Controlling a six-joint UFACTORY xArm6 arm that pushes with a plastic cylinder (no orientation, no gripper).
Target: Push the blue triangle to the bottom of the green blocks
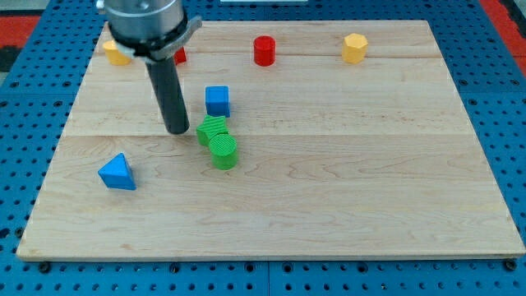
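Blue triangle sits near the view's bottom left, well apart from my bare rod tip beside the green blocks, so I'd circle to its left and push rightward, stopping below them.

Rod upright, hanging from the arm head at the view's top left; my tip down on the board.

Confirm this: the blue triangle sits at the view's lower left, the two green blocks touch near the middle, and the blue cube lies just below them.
One thing is wrong: the camera view shows the blue cube just above the green blocks, not below. The blue triangle is lower left, and the green blocks touch.
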